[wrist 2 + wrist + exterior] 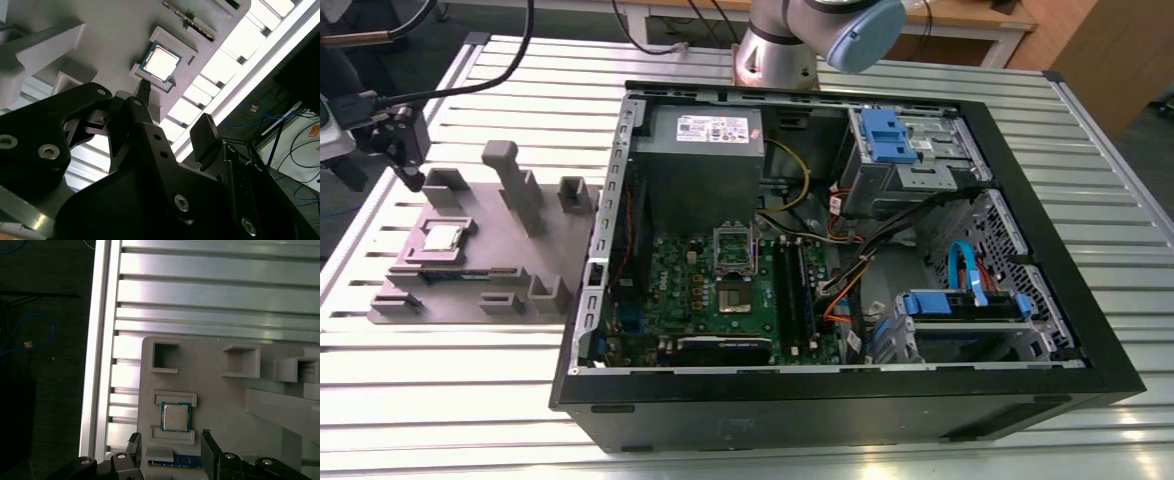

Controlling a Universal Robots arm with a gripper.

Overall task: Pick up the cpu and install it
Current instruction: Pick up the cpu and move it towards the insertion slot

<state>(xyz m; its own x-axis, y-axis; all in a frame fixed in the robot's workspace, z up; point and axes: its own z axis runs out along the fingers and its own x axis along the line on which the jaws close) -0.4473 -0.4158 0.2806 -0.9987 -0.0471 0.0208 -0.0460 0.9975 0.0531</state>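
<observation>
The slatted table (pixel 454 400) spreads out beneath the gripper (pixel 408 172) and bears everything else. The open case (pixel 827 410) lies on its side well apart from the gripper, toward the exterior view's right. The arm (pixel 787 45) rises past the case's far wall. Inside the case the board (pixel 707 300) faces up. The socket (pixel 735 268), a metal frame around a dark centre, sits near the board's middle, far from the gripper.

The tray (pixel 520 255) rests on the table below the gripper, just beside the case's left wall. Upright blocks stand on the tray.

The gripper hangs over the tray's end farthest from the case. In both wrist views its two dark fingers (pixel 210 442) stand spread apart with nothing between them, so it is released and holds nothing. In the second wrist view the fingers (pixel 202 135) are likewise parted over the tray (pixel 115 40).

The cpu (pixel 443 237) lies flat in a square recess of the tray (pixel 215 400), shiny side up. A raised lip borders it on two opposite sides. It sits below the gripper, just ahead of the fingertips and roughly centred on the gap between them, as the first wrist view (pixel 175 417) and the second wrist view (pixel 161 62) show. Neither finger touches it.
</observation>
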